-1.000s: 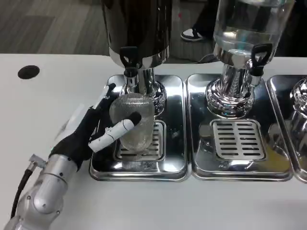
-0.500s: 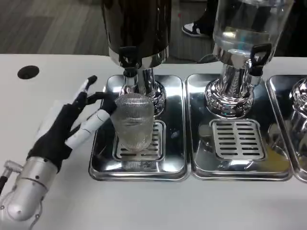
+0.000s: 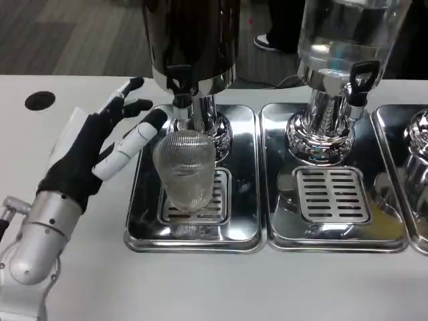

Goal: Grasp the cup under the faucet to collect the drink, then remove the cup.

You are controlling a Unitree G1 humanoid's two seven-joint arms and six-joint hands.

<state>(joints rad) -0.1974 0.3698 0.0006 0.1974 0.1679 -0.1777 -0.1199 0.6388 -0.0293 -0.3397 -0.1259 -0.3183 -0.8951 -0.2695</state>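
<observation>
Head view: we see the ribbed cup standing on the drip tray directly beneath the dark dispenser's faucet. Our left hand hovers just beside it, fingers released and spread, grasping nothing. We judge the cup positioned for filling; no drink is discernible inside. Dispensing and removal across the desk remain.

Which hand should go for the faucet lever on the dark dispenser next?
Left. The left hand hovers open beside the cup, its fingertips near the black faucet lever, probably a short reach.
</observation>
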